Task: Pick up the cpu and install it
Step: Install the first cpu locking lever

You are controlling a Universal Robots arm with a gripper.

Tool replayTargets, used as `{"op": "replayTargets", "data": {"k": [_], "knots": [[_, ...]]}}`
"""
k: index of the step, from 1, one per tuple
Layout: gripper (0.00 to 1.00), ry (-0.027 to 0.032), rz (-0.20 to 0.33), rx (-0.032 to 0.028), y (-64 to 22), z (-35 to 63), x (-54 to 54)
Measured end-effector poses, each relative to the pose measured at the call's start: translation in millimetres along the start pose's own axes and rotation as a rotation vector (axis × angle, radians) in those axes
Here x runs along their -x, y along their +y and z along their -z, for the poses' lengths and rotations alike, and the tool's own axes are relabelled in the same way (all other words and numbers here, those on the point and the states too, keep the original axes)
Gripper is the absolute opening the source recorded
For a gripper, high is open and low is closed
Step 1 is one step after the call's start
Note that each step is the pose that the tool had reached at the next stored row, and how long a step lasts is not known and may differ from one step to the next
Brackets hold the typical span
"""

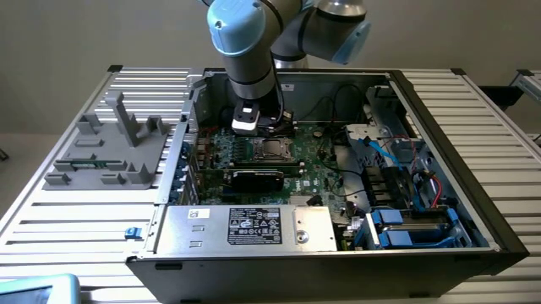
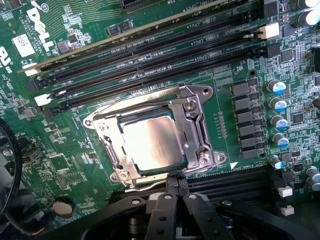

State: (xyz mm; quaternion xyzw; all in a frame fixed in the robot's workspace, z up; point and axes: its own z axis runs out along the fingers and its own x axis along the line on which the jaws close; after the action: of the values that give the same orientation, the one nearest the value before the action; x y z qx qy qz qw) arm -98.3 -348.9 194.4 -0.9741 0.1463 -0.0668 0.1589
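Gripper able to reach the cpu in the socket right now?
Probably from above: the gripper hangs close beside the cpu, whose metal top is bare. But the socket's metal frame rings its edges, so gripping its sides looks doubtful.

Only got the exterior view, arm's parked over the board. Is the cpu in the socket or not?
Observer: Yes. In the wrist view the cpu lies flat inside the metal socket frame.
Operator: Gripper on it?
Observer: No. The cpu's whole silvery top shows bare, and the gripper sits off it, by the frame's edge.
Operator: RAM next to it populated?
Observer: Partly. The long black memory slots beside that frame are empty, except for one holding a stick.
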Motion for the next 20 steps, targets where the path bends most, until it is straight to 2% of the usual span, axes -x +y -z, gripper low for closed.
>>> {"op": "replayTargets", "data": {"k": [4,9,12,16,20], "knots": [[0.11,-0.0002,0.000,-0.0005,0.1,0.6,0.1],[0.11,-0.0028,-0.002,-0.0097,1.5,7.6,11.1],[0.11,-0.0022,-0.002,-0.0128,3.7,9.0,18.8],[0.11,0.0039,0.000,-0.0172,5.1,9.9,23.8],[0.11,0.0116,0.002,-0.0258,5.4,10.0,25.0]]}}
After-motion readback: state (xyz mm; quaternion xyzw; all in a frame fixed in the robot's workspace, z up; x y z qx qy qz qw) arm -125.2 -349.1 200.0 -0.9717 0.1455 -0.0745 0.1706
